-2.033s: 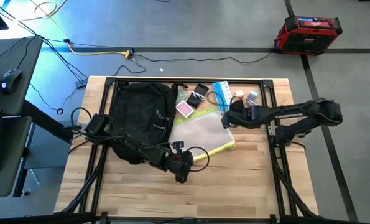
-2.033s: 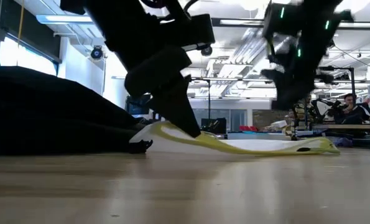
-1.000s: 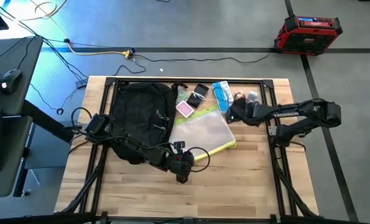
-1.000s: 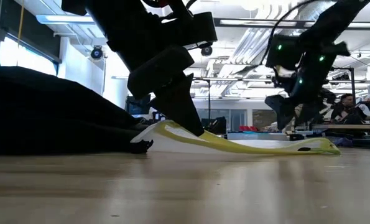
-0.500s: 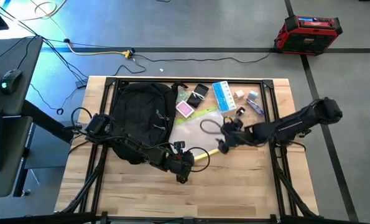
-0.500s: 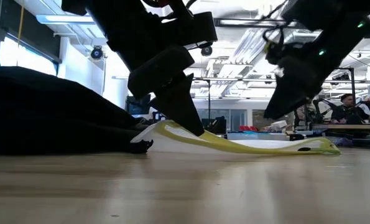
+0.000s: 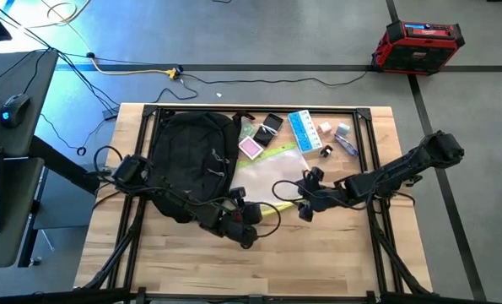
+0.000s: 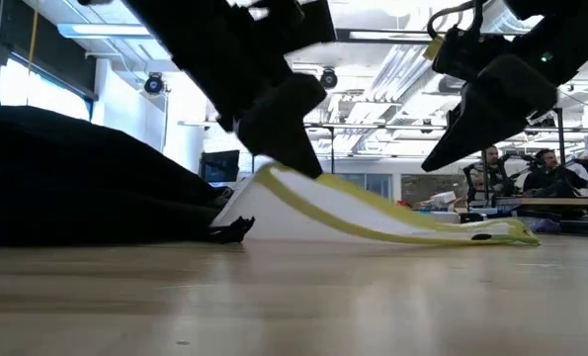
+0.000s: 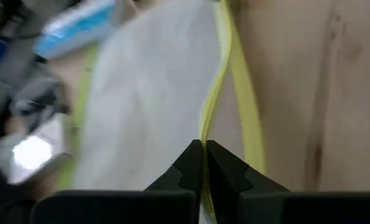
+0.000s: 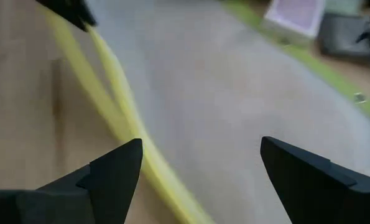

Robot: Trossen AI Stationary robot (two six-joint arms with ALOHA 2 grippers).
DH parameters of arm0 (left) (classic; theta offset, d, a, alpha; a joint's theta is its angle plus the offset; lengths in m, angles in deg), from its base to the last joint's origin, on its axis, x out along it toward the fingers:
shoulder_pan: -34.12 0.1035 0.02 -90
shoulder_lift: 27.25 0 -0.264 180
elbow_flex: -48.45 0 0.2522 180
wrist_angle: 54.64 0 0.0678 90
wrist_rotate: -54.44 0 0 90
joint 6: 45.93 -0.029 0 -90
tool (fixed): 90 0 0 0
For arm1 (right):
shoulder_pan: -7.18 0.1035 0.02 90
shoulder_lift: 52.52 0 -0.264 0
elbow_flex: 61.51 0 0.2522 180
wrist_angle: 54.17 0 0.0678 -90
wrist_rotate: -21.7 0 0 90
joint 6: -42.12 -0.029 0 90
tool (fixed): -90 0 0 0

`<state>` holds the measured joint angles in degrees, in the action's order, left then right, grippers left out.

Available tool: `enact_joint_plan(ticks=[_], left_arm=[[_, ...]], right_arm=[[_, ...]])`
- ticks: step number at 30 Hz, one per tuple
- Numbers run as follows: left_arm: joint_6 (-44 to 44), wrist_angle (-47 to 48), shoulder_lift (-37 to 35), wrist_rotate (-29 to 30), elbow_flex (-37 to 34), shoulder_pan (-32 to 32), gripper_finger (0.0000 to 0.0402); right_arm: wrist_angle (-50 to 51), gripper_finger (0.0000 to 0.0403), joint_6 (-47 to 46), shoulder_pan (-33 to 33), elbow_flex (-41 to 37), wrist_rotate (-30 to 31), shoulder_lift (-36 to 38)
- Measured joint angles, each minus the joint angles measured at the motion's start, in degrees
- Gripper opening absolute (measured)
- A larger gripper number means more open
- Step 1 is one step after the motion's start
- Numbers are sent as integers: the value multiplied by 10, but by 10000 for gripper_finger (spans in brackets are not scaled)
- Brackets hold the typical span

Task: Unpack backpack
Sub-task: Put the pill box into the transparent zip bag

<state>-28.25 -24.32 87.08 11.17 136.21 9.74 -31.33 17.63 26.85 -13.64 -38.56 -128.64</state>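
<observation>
Backpack (image 7: pixel 191 156) flat; left hand (image 9: pixel 203 163) pinching mesh pouch (image 7: pixel 272 173) edge.

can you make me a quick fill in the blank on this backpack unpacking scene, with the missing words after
1. The left gripper is ____ on the yellow-edged mesh pouch.
2. The right gripper's jaws stand ____ above that pouch.
3. The pouch lies to the ____ of the black backpack in the high view.
4. The pouch's gripped edge is ____ off the table.

Missing words: shut; open; right; lifted

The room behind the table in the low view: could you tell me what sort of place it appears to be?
Probably a robotics lab or workshop: open ceiling lights, people at benches behind, and cables across the grey floor.
</observation>
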Motion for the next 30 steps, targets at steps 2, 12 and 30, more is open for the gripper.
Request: enact_joint_plan(ticks=[2, 12, 30], left_arm=[[-7, 1, -7, 29, 0, -8, 0], [-39, -19, -12, 30, 1, -22, 0], [-35, -17, -12, -50, 1, -18, 0]], right_arm=[[1, 313, -24, -2, 0, 45, 0], [-19, 313, -154, -132, 0, 178, 7], [-18, 313, -60, -520, 0, -51, -8]])
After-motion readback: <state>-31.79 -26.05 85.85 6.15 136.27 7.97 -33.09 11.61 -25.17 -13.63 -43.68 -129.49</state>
